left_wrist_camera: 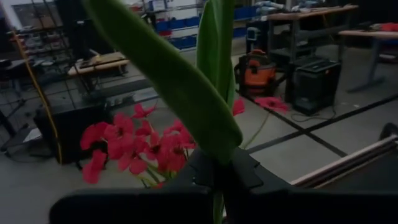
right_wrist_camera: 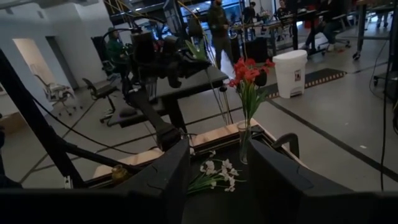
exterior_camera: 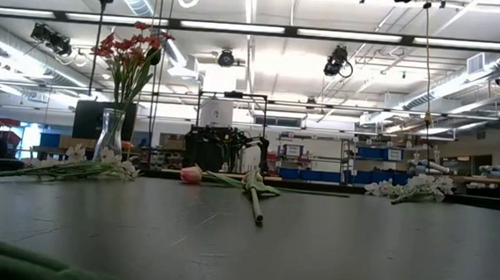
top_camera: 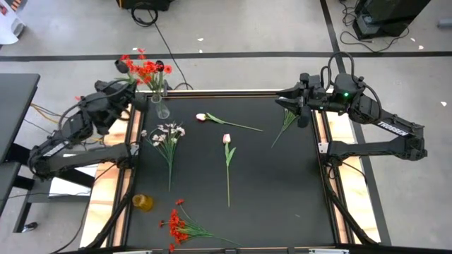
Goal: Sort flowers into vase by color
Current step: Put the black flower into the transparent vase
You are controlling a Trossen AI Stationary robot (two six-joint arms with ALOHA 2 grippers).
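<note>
Fingers of the left gripper (top_camera: 127, 85) pinched a green stem beside the vase (top_camera: 163, 107) of red flowers (top_camera: 145, 69); lowering it in appeared next. Right gripper (top_camera: 291, 99) waited spread.

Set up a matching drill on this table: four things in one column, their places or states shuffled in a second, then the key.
Things
1. clear glass vase
2. small amber glass jar
3. white small-blossom spray
4. loose red small-bloom spray

Places or states
A. lying at the table's near edge, beside the amber jar
B. upright at the far left corner, red flowers in it
C. standing empty near the left edge
D. lying just in front of the glass vase

Pairs: 1-B, 2-C, 3-D, 4-A
</note>
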